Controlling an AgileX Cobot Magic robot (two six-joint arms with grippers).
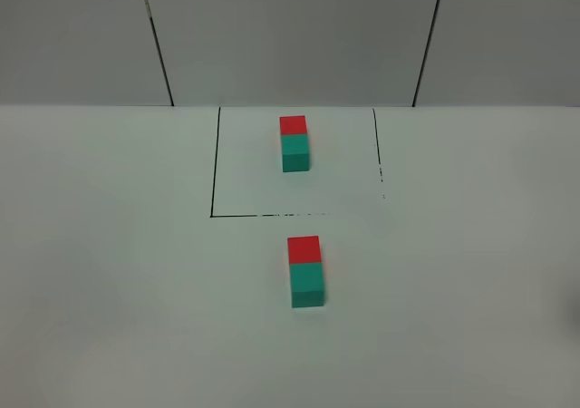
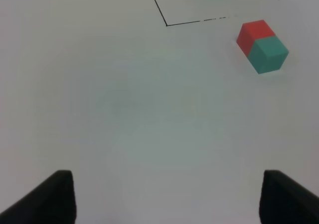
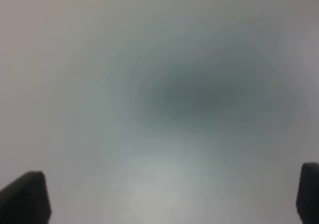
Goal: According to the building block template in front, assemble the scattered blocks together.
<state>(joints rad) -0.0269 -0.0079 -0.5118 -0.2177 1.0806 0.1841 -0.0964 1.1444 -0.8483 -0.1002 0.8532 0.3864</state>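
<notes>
Sitting joined on the white surface (image 1: 109,272), red block (image 1: 304,248) touching teal block (image 1: 308,286), red on the far side, just outside the near edge of the black outline (image 1: 212,163). Template pair (image 1: 294,142) sits inside the outline, same order. Left gripper (image 2: 167,196) spread apart, empty, blocks well ahead and off to one side. Right gripper (image 3: 169,196) wide open, empty, over bare blurred surface, no blocks in its view.

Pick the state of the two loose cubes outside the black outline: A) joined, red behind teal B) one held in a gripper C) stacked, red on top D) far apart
A: the red cube sits flush against the teal cube, matching the outlined template.
</notes>
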